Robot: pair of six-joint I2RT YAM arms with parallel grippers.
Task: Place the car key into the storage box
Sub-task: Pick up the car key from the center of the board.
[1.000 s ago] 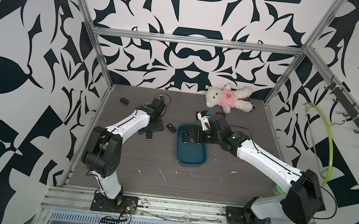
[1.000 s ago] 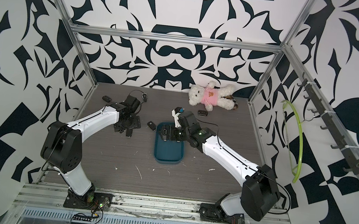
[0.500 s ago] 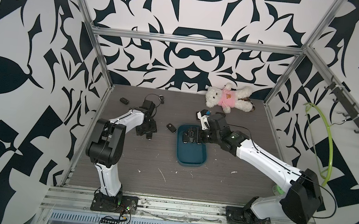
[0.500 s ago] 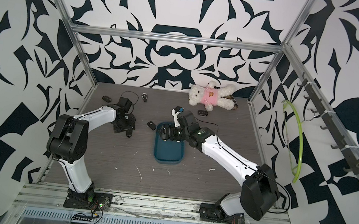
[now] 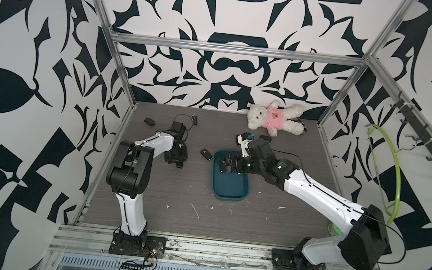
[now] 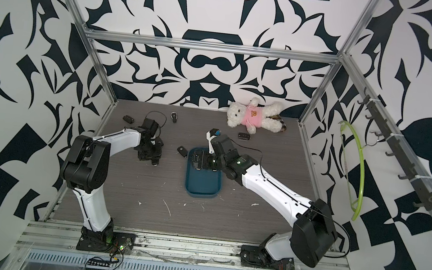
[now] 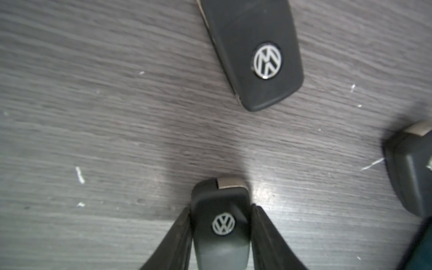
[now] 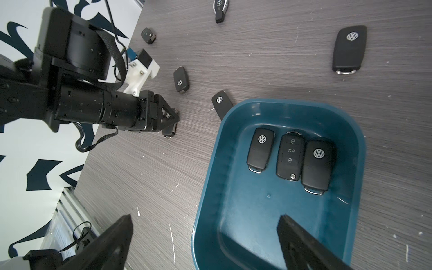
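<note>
A black car key with a round badge lies on the grey table, and my left gripper is closing on it, one finger at each side. In both top views that gripper is down at the table, left of the dark teal storage box. My right gripper hangs open over the box's far end, holding nothing. Three key fobs lie side by side in the box.
More fobs lie loose on the table: one by the box's corner, another near it, one further off, and others at the back. A white teddy lies at the back wall. A green hoop hangs on the right.
My left gripper has dropped toward the front onto a key and its jaws are closing on it. The left arm's elbow has swung in. The right arm has stayed put.
</note>
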